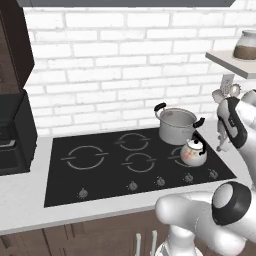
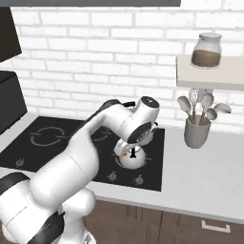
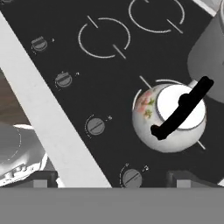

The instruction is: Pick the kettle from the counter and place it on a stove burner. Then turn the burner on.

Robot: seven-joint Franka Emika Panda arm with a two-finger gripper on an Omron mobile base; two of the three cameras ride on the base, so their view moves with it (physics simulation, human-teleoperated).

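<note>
The small white kettle (image 3: 173, 118) with its black arched handle stands upright on the front right stove burner (image 3: 141, 82) of the black cooktop. It is also seen in the left base view (image 1: 194, 153), on the grey ring mark (image 1: 176, 155). My gripper (image 3: 113, 178) hovers above the kettle, nearer the cooktop's front edge. It is open, with nothing between its fingers (image 3: 43, 177). In the right base view the hand (image 2: 138, 127) partly covers the kettle (image 2: 133, 160). The pale counter (image 1: 30, 205) runs along the cooktop's front.
A steel pot (image 1: 176, 125) with black side handles stands just behind the kettle. Several round knobs (image 3: 96, 126) line the cooktop's front edge. A grey utensil holder (image 2: 197, 131) stands on the counter to the right, under a shelf with a jar (image 2: 206, 50).
</note>
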